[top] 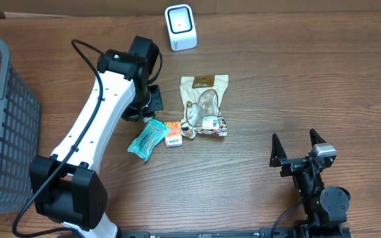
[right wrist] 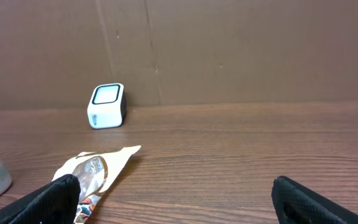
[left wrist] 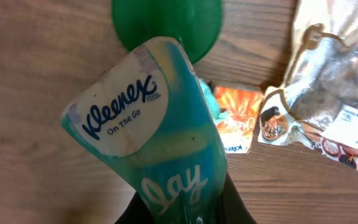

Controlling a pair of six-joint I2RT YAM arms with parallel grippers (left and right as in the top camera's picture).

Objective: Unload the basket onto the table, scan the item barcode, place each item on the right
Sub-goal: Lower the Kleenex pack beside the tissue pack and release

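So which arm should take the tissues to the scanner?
Left. The left fingers are shut on the tissue pack, and the scanner is nearer. The right fingers are open, empty, farther back.

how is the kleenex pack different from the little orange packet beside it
Colour: the Kleenex pack is teal with a white label; the orange packet is orange. Size: the Kleenex pack is longer, the orange packet short and squarish. State: the Kleenex pack appears gripped by the shut left hand; the orange packet lies free. Both are soft wrapped packs, side by side.
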